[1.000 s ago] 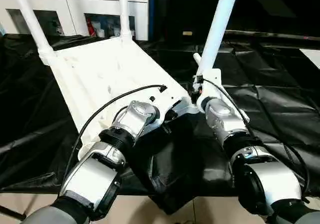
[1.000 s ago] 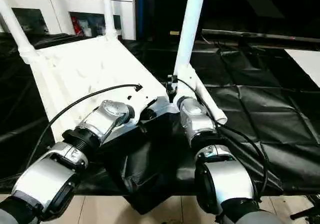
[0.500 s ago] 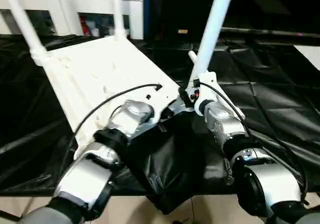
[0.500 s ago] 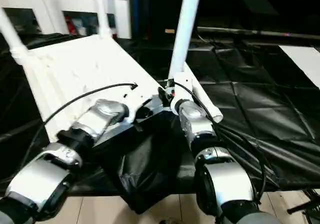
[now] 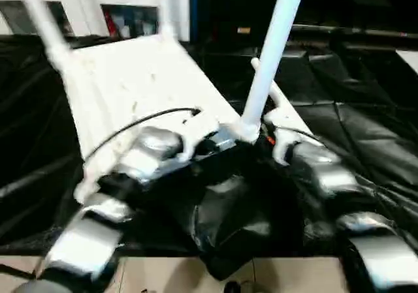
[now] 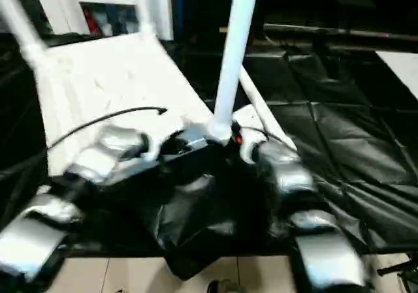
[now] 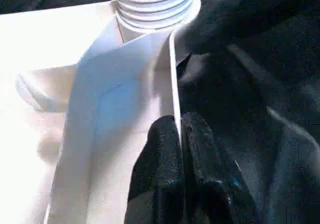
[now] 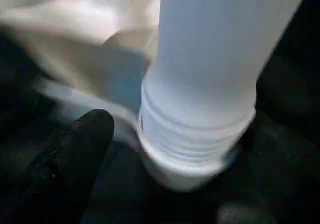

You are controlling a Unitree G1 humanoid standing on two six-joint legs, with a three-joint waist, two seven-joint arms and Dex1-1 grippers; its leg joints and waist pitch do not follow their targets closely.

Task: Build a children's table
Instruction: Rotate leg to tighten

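Children's table (image 5: 140, 87) upside down on the black sheet (image 5: 366, 143), ribbed white underside up, near edge tipped up off the sheet, right in front of both grippers. Left gripper (image 7: 180, 149) pinched nearly shut on the thin white wall of the tabletop rim, one black finger (image 7: 160, 154) on each side of that wall, with a ridged round corner socket (image 7: 155, 4) just past the fingertips. Right gripper (image 8: 165, 149) spread wide around the leg (image 5: 271, 51), black finger (image 8: 70, 159) off to the side and not touching it; a second ago tight against the bottom of that same leg, now let go. Leg standing up by itself in the near corner socket, ringed collar (image 8: 195, 144) sitting down in the socket, so probably in place and done with. Two more legs up at the far corners, and one more leg (image 5: 277, 100) lying flat on the sheet, just beyond the right gripper. Likely the last one to fit. Smooth, hard, shiny white plastic tubes, long and round. Flat square top with straight thin ribs. Sheet soft, dark, wrinkly and a bit shiny.
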